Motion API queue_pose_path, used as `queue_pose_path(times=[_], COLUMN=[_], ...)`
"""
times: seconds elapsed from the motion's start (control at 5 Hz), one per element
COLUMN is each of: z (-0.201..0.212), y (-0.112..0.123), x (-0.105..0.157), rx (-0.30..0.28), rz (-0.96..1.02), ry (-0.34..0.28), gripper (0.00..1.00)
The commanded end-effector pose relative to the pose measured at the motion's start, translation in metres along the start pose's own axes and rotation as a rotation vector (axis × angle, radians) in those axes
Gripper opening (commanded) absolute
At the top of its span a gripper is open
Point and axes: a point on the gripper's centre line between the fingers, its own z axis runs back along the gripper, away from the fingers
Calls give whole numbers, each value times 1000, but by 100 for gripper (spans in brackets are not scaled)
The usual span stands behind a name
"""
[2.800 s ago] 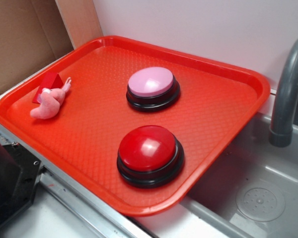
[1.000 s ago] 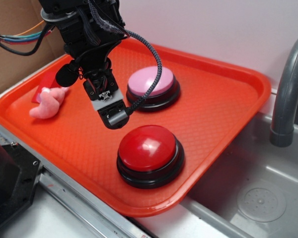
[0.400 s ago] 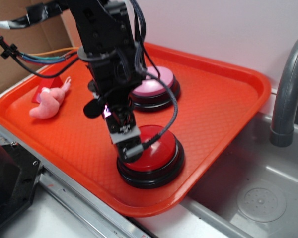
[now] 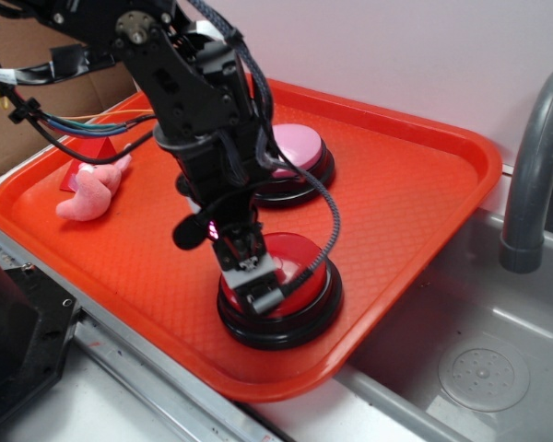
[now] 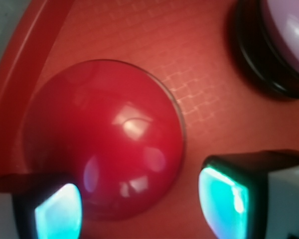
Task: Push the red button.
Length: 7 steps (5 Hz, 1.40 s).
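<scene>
The red button point(image 4: 306, 265), a glossy deep-red dome on a black ring base, sits near the front of the orange tray point(image 4: 415, 184). My gripper point(image 4: 261, 293) points down onto the near-left part of the dome and seems to touch it. The wrist view has the red button point(image 5: 104, 149) filling the left centre. My gripper point(image 5: 142, 206) is open, with one fingertip point(image 5: 60, 211) over the dome's edge and the other out over the tray point(image 5: 139, 35). Nothing is held.
A pale pink dome button point(image 4: 297, 147) stands behind, partly hidden by the arm, and shows as the pink button point(image 5: 289, 30) top right. A pink plush toy point(image 4: 88, 195) and red wedge point(image 4: 97, 147) lie left. Grey faucet point(image 4: 535, 166) and sink point(image 4: 479, 359) are right.
The arm came in from the back left and dropped onto the red button. Since the last earlier frame the gripper has moved a little lower and to the right.
</scene>
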Motion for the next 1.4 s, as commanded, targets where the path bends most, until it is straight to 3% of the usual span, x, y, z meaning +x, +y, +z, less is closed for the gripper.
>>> queue_pose_path(times=[0.0,0.2,0.4,0.8,1.0,1.2], z=[6,57,86,112,120,124], y=[-1,16,27,25,27,31], x=[5,-4,-5,-13,-15,-19], rx=[-65,33,74,92,61,-37], rz=[-14,8,43,97,134,164], ry=[64,53,55,79,68,64], gripper=[100,100,100,100,100,100])
